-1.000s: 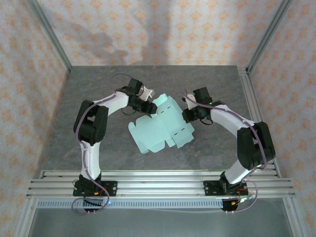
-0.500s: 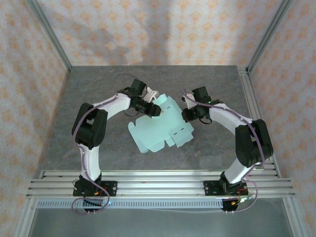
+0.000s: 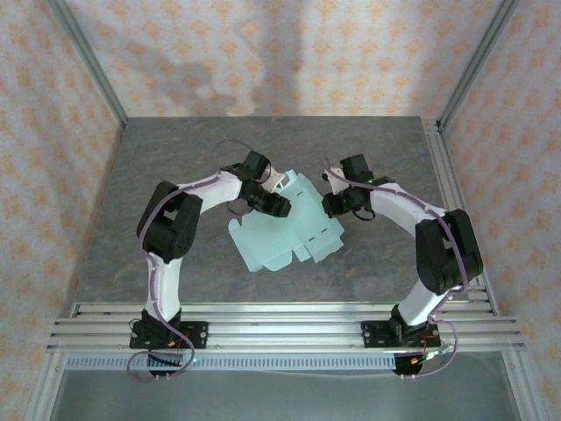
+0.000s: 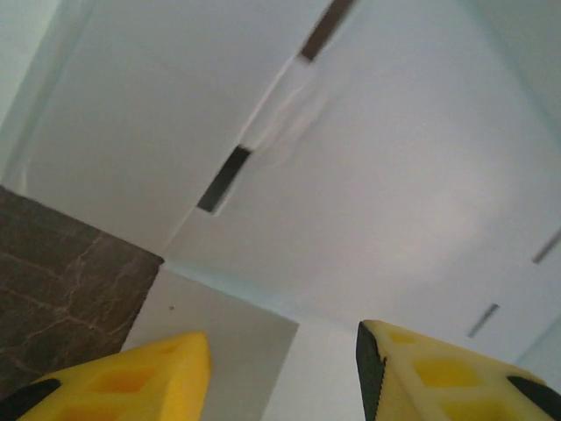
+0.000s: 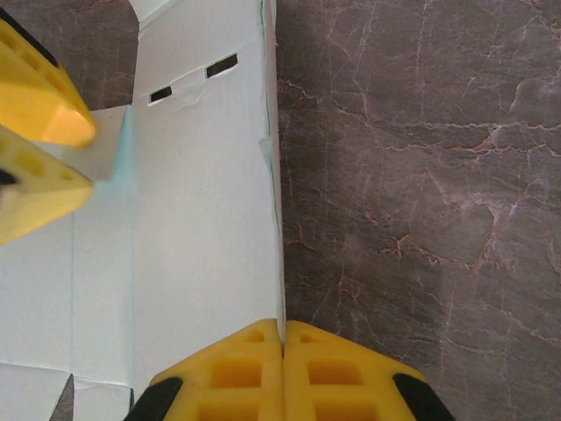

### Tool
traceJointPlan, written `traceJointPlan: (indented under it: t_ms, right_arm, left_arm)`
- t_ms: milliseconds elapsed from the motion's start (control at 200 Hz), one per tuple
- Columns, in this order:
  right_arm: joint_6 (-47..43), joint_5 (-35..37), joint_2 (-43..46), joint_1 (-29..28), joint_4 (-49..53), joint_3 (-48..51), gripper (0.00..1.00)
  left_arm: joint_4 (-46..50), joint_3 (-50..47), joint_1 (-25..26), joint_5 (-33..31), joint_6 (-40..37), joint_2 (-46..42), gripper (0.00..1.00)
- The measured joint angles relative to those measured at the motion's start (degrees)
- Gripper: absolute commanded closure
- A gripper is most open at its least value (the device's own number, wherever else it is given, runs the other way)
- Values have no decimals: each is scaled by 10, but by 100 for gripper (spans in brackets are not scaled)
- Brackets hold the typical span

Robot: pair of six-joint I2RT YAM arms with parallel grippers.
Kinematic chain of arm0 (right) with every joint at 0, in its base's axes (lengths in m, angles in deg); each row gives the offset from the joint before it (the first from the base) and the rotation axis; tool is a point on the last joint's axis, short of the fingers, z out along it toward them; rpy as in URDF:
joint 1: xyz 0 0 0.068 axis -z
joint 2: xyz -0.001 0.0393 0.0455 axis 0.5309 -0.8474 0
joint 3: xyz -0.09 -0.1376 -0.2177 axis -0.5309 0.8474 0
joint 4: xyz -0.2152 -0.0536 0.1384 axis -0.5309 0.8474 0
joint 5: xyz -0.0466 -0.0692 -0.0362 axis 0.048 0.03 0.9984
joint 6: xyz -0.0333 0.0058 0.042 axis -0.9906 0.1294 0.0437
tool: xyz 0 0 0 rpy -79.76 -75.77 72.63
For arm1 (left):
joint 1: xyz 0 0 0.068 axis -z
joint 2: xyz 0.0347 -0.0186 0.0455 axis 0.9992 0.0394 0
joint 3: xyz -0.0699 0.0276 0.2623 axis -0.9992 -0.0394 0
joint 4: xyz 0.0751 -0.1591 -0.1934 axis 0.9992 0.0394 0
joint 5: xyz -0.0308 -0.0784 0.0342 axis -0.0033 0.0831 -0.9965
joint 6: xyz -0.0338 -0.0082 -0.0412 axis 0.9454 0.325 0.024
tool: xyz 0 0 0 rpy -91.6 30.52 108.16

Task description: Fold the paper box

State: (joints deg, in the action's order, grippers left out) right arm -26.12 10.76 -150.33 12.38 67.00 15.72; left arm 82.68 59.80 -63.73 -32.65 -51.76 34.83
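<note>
left gripper (image 3: 275, 203): partly spread, about halfway I'd say. In its own wrist view the 2 yellow fingers (image 4: 153, 373) sit apart with a clear gap and nothing caught between them, just card beyond.
left gripper contact: it's low over the far-left part of the sheet. Can't tell if the tips actually touch the card.
right gripper (image 5: 282, 364): pressed together, no gap. The sheet's right edge runs straight into the seam between its 2 fingers, so it's pinching that edge.
paper box (image 3: 289, 230): a flat die-cut sheet, pale mint-blue, spread out between the 2 arms around the middle of the tabletop (image 3: 175, 167).
sheet shape: irregular outline, with flaps sticking out along the near side and at the far-left corner. The whole thing is turned at an angle to the tabletop edges.
slots (image 5: 222, 65): 2 short dark cuts in a row along a fold line, seen from the right wrist. The card looks a little creased next to them.
tab (image 5: 107, 145): small pale flap just beside the left gripper's fingertips in the right wrist view. It looks lifted off the rest, but it's hard to be sure.
tabletop look: dark grey stone with pale veins, showing right next to the pinched edge.
</note>
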Motion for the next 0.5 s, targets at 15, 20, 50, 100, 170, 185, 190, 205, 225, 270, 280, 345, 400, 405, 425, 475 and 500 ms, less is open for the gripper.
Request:
traceJointPlan:
  t_ms: [15,20,50,100,170,185,190,205,225,270,280,345,400,405,425,475,500]
  right_arm:
    - [0,0,0,0,0,0,100]
    - [0,0,0,0,0,0,100]
    - [0,0,0,0,0,0,100]
    - [0,0,0,0,0,0,100]
    - [0,0,0,0,0,0,100]
    - [0,0,0,0,0,0,100]
    - [0,0,0,0,0,0,100]
    - [0,0,0,0,0,0,100]
    - [0,0,0,0,0,0,100]
    - [0,0,0,0,0,0,100]
    - [0,1,0,0,0,0,100]
    - [0,2,0,1,0,0,100]
    - [0,2,0,1,0,0,100]
    - [0,2,0,1,0,0,100]
    - [0,2,0,1,0,0,100]
    - [0,2,0,1,0,0,100]
    - [0,2,0,1,0,0,100]
  left_arm:
    - [-4,-1,0,0,1,3,51]
    - [-5,-1,0,0,2,3,51]
    - [-10,-1,0,3,9,5,51]
    - [-17,-1,0,3,17,4,51]
    - [-26,-6,0,0,24,4,52]
    - [-28,-7,0,-1,25,4,52]
    - [-28,-7,0,-1,25,4,53]
    - [-29,-7,1,-3,27,4,53]
    - [-30,-7,2,-5,28,4,53]
    - [-31,-8,3,-9,31,3,56]
    - [-32,-9,3,-10,31,3,57]
    - [-42,-17,4,-17,34,-3,58]
    - [-51,-25,4,-20,38,-10,59]
    - [-51,-26,4,-20,39,-10,59]
    - [-53,-28,5,-21,40,-12,60]
    - [-54,-33,7,-26,45,-20,65]
    - [-54,-34,7,-29,47,-22,67]
